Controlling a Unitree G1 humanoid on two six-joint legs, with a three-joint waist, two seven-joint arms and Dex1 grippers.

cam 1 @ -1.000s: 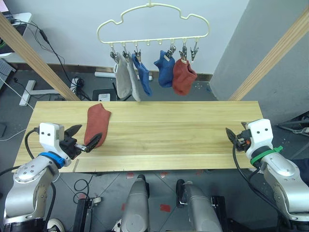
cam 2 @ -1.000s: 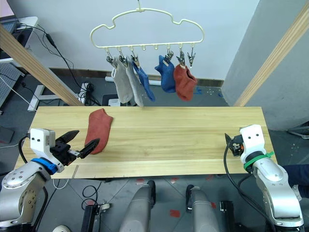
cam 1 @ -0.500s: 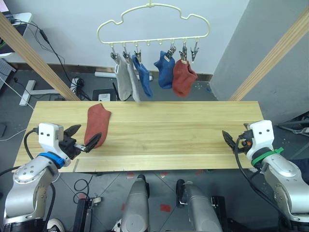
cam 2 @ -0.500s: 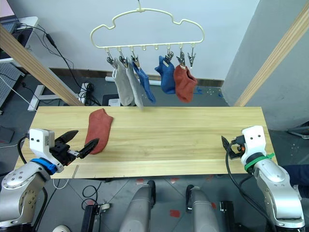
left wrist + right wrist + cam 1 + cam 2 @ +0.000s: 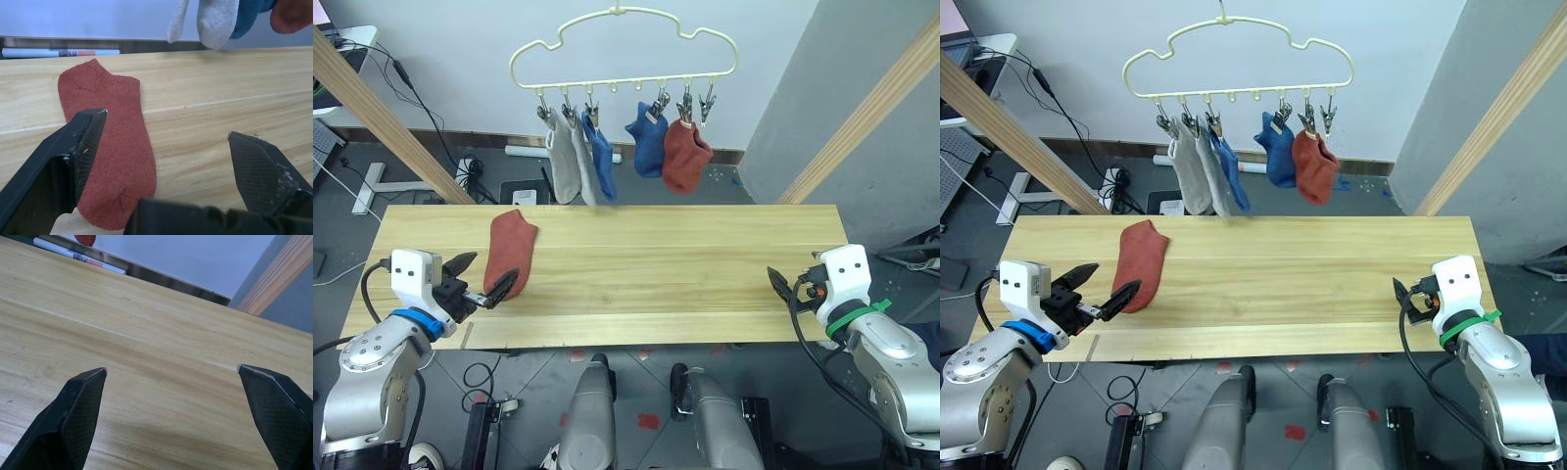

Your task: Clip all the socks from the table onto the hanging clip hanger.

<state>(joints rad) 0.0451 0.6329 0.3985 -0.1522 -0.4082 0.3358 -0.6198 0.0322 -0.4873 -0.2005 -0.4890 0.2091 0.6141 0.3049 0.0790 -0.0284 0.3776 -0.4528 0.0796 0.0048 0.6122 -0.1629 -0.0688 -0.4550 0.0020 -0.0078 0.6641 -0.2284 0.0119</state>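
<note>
One rust-red sock point(image 5: 511, 247) lies flat on the left part of the light wooden table point(image 5: 666, 264). My left gripper point(image 5: 490, 275) is open just in front of the sock's near end. In the left wrist view the sock point(image 5: 110, 147) lies beside one finger point(image 5: 80, 139) and reaches partly into the gap. My right gripper point(image 5: 782, 285) is open low over bare planks point(image 5: 161, 333) near the table's right end. The pale-yellow clip hanger point(image 5: 626, 81) hangs behind the table. It holds two light grey socks point(image 5: 564, 157), two blue socks point(image 5: 649, 144) and one rust-red sock point(image 5: 686, 157). Its rightmost clip point(image 5: 708, 102) holds nothing.
Light wooden poles slant up at the left point(image 5: 382, 122) and right point(image 5: 862, 122) behind the table. Cables and a power strip point(image 5: 465, 171) lie on the floor beyond the far edge. The middle planks of the table lie between my two grippers.
The hung socks sway; the left blue sock has swung in against the grey ones. My right gripper has shifted slightly over the table's right end. The left gripper and the table sock are unchanged.
</note>
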